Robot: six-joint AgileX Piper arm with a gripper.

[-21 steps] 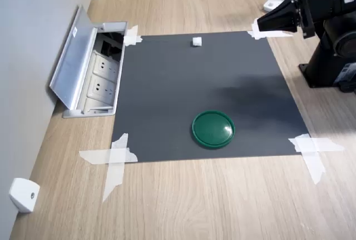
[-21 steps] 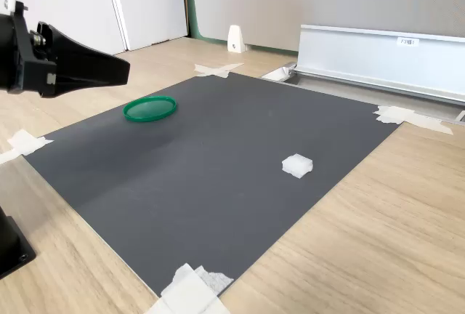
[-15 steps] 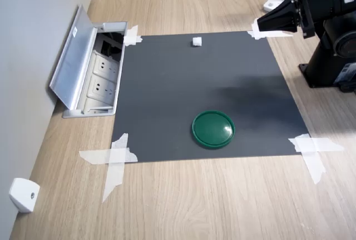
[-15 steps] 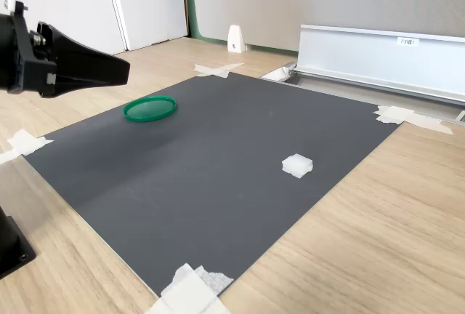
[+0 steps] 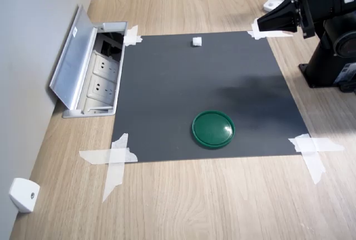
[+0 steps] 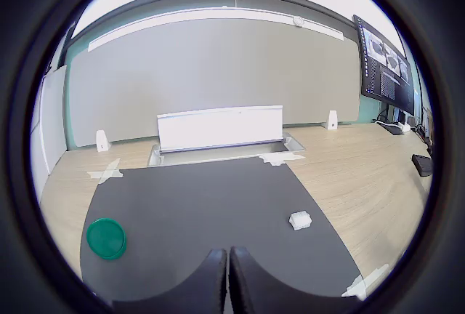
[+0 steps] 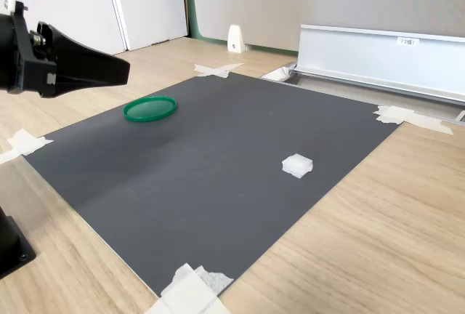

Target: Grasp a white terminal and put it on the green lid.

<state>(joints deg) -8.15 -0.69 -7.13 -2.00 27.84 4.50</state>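
Note:
The white terminal (image 5: 197,41) (image 7: 297,166) (image 6: 299,220) is a tiny block lying on the dark mat near one edge. The green lid (image 5: 213,129) (image 7: 150,107) (image 6: 106,238) rests flat on the same mat, well apart from the terminal. My gripper (image 5: 260,23) (image 7: 125,69) (image 6: 228,256) hangs above the mat's corner at the first exterior view's right, clear of both objects. Its two black fingers are pressed together with nothing between them.
The dark mat (image 5: 206,84) is taped to the wooden table at its corners. An open metal socket box (image 5: 89,68) stands along the wall. A white wedge bracket (image 5: 23,194) sits by the wall. The arm's black base (image 5: 334,56) stands beside the mat.

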